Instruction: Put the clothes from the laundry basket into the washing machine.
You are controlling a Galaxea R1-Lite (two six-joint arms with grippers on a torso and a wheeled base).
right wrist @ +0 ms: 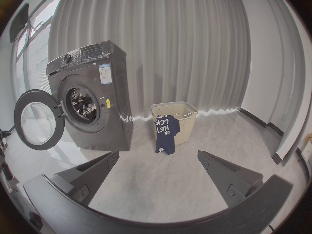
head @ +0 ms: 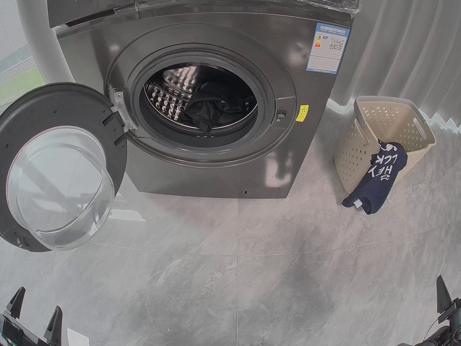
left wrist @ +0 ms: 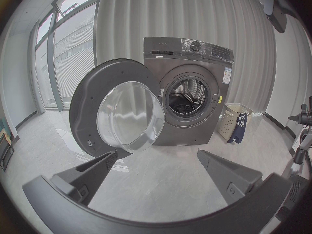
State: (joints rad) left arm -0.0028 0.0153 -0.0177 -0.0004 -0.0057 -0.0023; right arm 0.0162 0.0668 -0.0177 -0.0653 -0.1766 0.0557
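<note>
Dark garment (head: 213, 106) already inside washing machine (head: 216, 179); door (head: 57, 164) hangs open. Navy shirt (head: 382, 174) left to move, draped over laundry basket (head: 353, 162) rim, hem on floor (head: 288, 265). Left claw (left wrist: 156, 153) and right claw (right wrist: 157, 153) spread wide, empty, well apart from basket. Roughly half done.

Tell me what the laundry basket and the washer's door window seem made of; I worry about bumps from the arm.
The laundry basket looks like matte beige moulded plastic: punched walls, handle slots. The door window is a clear, glossy bowl with bright reflections: glass or hard plastic, I cannot tell which.
</note>
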